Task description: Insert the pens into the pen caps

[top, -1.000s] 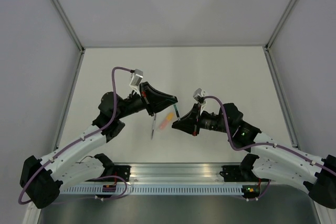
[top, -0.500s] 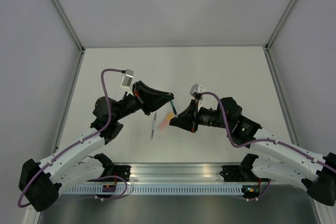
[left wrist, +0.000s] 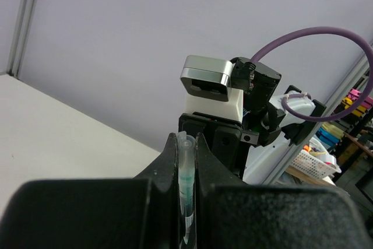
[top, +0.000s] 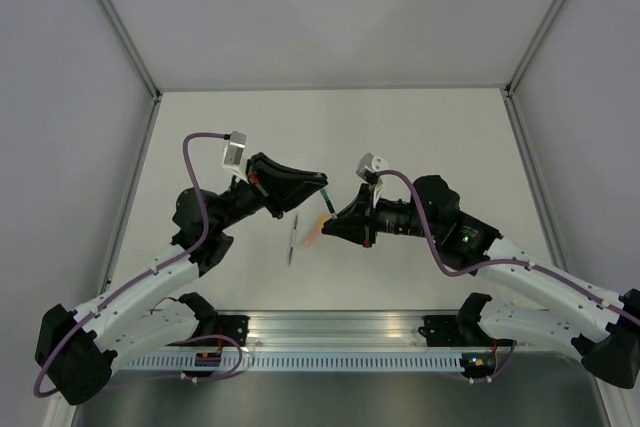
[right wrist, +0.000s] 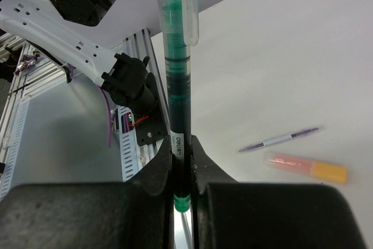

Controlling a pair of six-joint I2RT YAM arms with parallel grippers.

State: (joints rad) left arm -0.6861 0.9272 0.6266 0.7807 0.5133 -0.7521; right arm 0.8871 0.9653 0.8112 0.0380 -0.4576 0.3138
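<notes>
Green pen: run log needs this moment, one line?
left gripper: shut on cap | right gripper: shut on green pen | pen tip inside cap

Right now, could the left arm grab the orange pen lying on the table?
Probably not yet: its jaws are shut on the clear cap, seemingly over the tip of the green pen. The orange pen itself lies uncovered on the table.
</notes>
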